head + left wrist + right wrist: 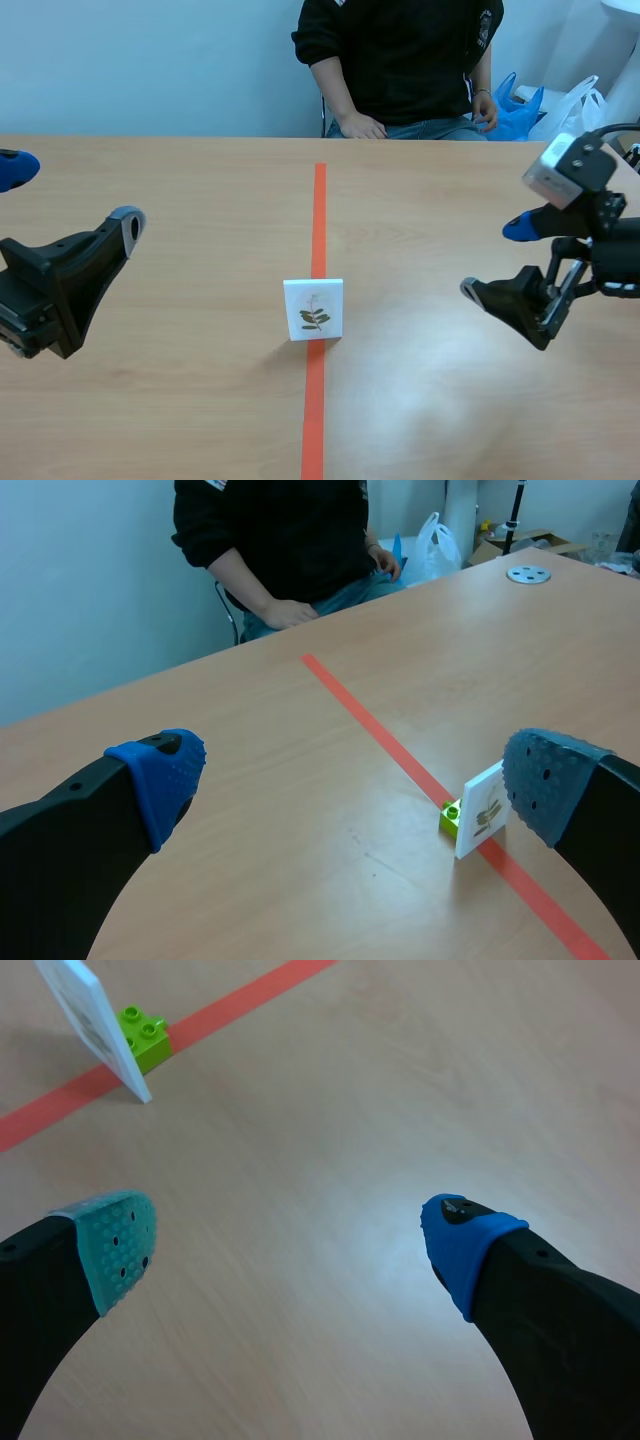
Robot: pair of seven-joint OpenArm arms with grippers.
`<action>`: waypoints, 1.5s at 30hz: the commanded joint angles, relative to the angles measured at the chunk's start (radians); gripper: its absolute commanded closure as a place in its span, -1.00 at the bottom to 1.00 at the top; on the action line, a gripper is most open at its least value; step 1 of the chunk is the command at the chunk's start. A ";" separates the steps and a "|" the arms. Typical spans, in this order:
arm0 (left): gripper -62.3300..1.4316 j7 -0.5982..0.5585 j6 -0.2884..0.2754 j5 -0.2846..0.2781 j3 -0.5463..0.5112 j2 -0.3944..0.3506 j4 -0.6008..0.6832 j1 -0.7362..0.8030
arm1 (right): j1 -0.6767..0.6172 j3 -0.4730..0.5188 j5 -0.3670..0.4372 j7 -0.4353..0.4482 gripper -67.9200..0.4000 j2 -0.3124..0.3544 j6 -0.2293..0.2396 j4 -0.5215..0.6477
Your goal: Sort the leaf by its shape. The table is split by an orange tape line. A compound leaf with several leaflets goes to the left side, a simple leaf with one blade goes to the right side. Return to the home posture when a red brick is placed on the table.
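Left gripper [70, 197] is closest to me, low over the left part of the table [150, 400]. Its jaws are wide apart with nothing between them, and it's well short of the card.

Centre: the card [314, 309] stands upright right on the tape line [318, 215]. A green brick [451, 817] touches its back and props it up. The print looks to me like a sprig with several leaflets, so compound, so it goes left. It's small, so I'm only moderately confident.

Right gripper [495, 259] hovers over the right part of the table, also spread open and empty, well apart from the card.

A person [400, 60] sits across the table with hands off it.

Progress: nothing done yet, as far as I can see. The card sits on the line, on neither side, and neither arm is touching it. The whole sort is left: close on the card, carry it left of the line, let go. The left arm looks like the natural pick, since it's on the target side. I see no red brick on the table, so no call for home posture yet.
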 commanded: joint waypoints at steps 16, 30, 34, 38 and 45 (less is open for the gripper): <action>-1.00 -0.017 -0.002 -0.007 -0.008 -0.002 0.009 0.003 | 0.270 -0.291 -0.103 0.087 -0.59 -0.206 0.007 -0.266; -1.00 -0.018 -0.002 -0.007 -0.008 0.000 0.009 0.003 | 0.343 -0.379 -0.209 0.162 -0.47 -0.393 0.003 -0.455; -1.00 -0.018 -0.002 -0.007 -0.008 0.000 0.009 0.003 | 0.347 -0.406 -0.215 0.168 -0.47 -0.418 -0.016 -0.473; -1.00 -0.018 -0.002 -0.007 -0.008 0.000 0.009 0.003 | 0.345 -0.409 -0.215 0.173 -0.21 -0.422 -0.053 -0.473; -1.00 -0.018 -0.002 -0.007 -0.008 0.000 0.009 0.003 | 0.327 -0.409 -0.215 0.186 0.01 -0.422 -0.069 -0.473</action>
